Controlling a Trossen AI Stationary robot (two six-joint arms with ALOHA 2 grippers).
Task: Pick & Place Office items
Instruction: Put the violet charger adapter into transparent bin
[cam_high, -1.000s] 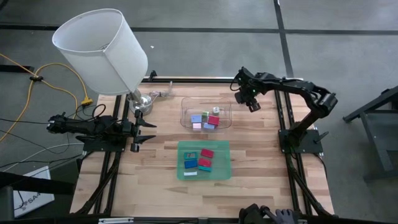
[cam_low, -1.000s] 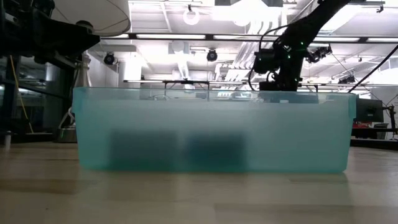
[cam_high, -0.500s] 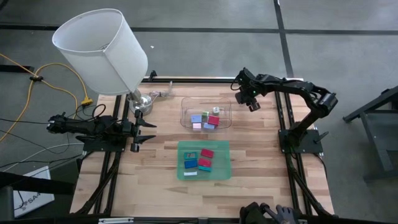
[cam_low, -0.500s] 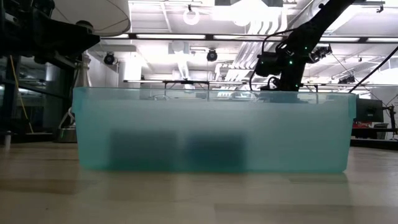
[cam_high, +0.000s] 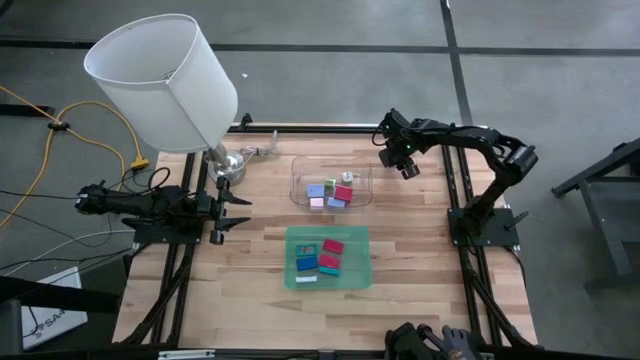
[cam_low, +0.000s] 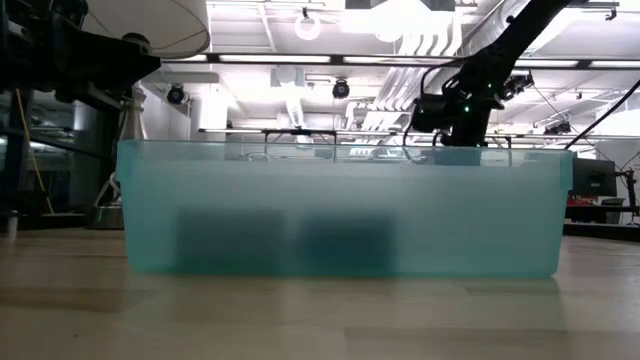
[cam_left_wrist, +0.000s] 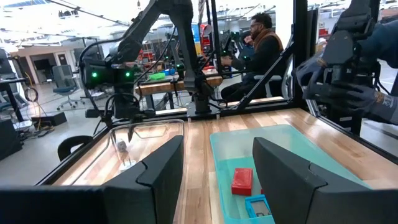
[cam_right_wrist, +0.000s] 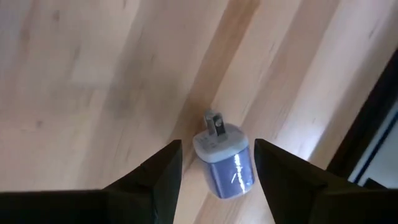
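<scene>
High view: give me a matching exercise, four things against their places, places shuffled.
Things:
1. green tray
2. right gripper
3. clear tray
4. left gripper

Places in the high view:
A. at the left edge of the table
B. directly above the green tray in the picture
C. nearest the picture's bottom edge of the four
D. near the table's upper-right corner

Pairs: 1-C, 2-D, 3-B, 4-A
</scene>
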